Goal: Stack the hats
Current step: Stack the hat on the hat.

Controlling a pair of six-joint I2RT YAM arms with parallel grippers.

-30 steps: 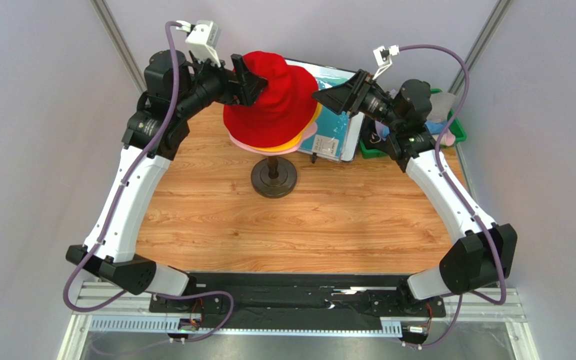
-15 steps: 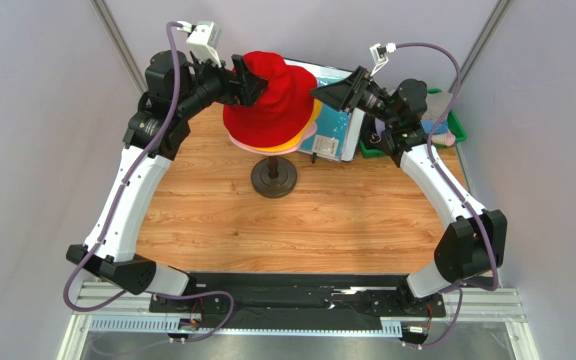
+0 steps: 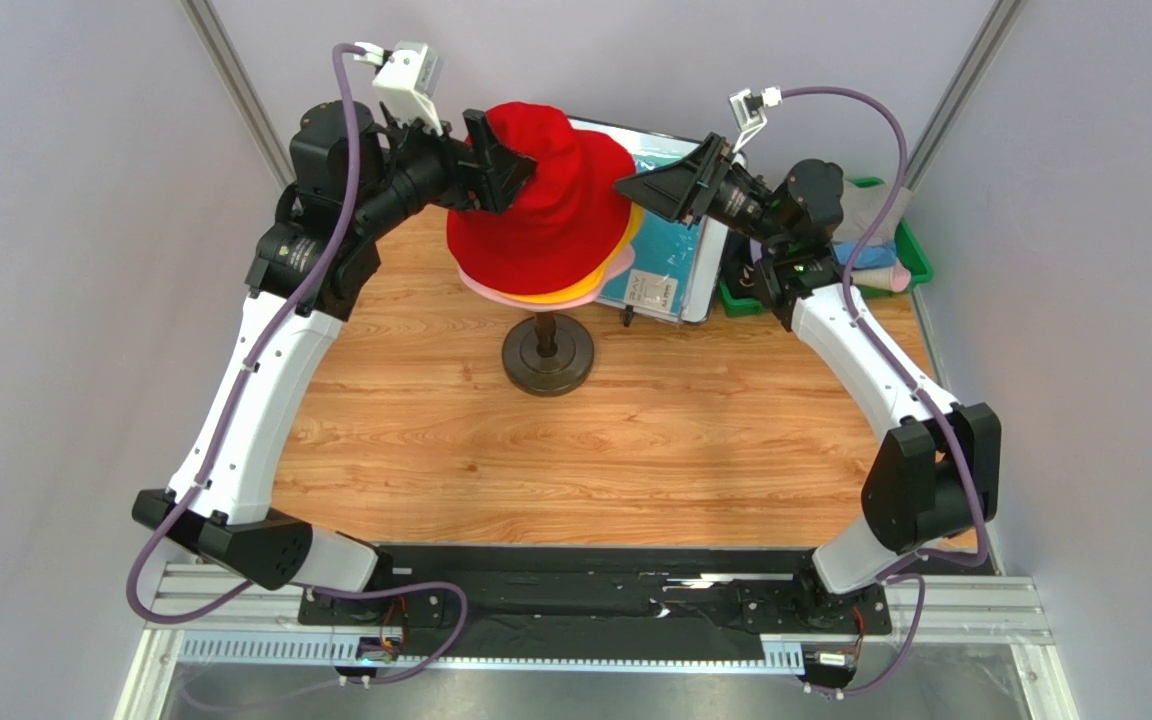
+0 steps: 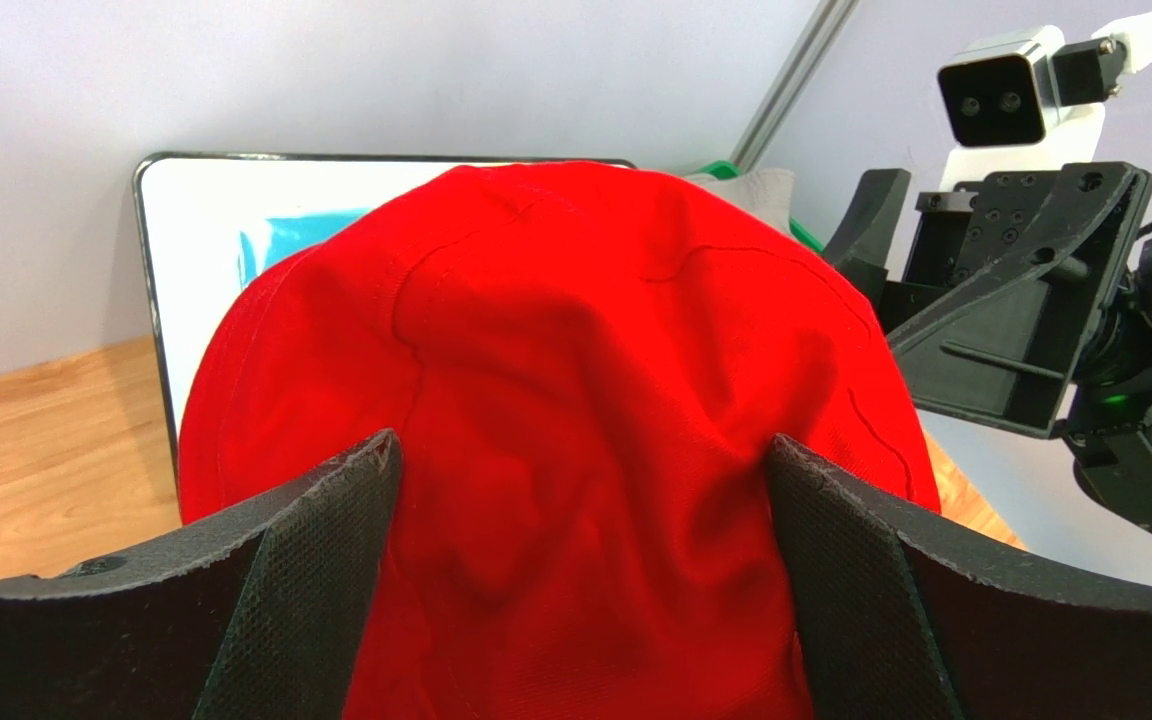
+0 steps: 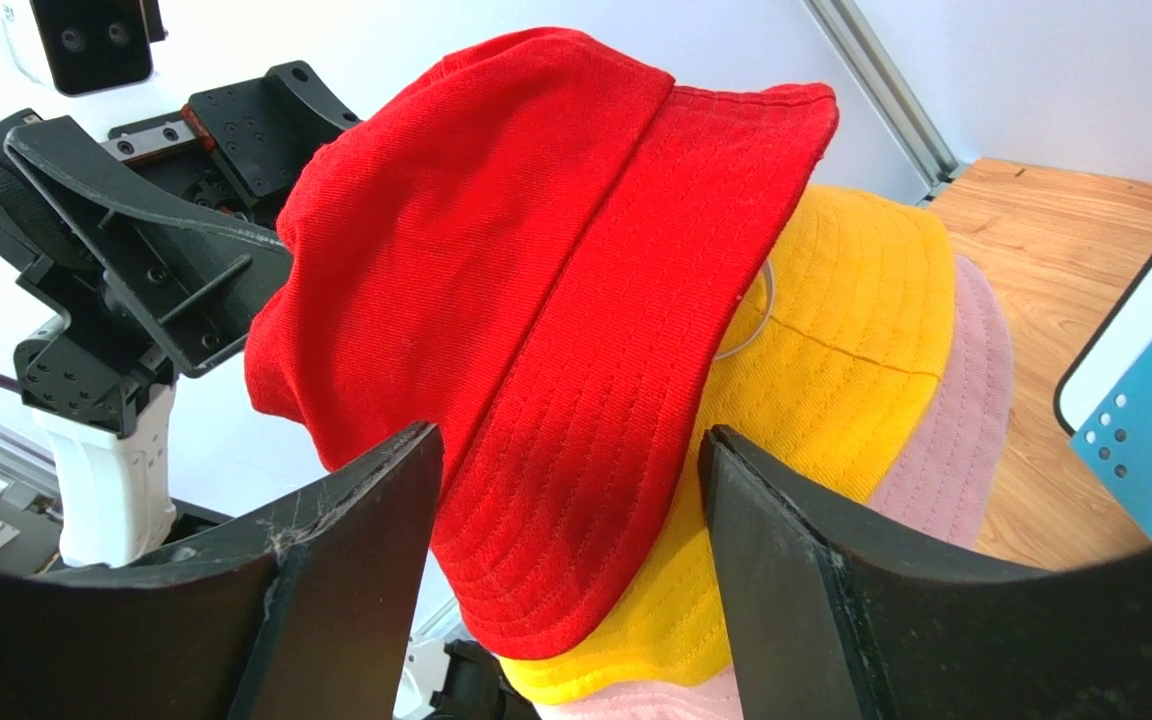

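Left tool (image 4: 579,458) and right tool (image 5: 567,443) flank the red hat (image 3: 552,188), the left spread wide, the right part open.
It tops the yellow hat (image 5: 838,330) and pink hat (image 5: 973,405); tug both sides down evenly so the crown seats straight.

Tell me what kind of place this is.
Probably a robotics test booth: a left arm and right arm at a wooden table, plain grey walls close around, and hats stacked on a stand.
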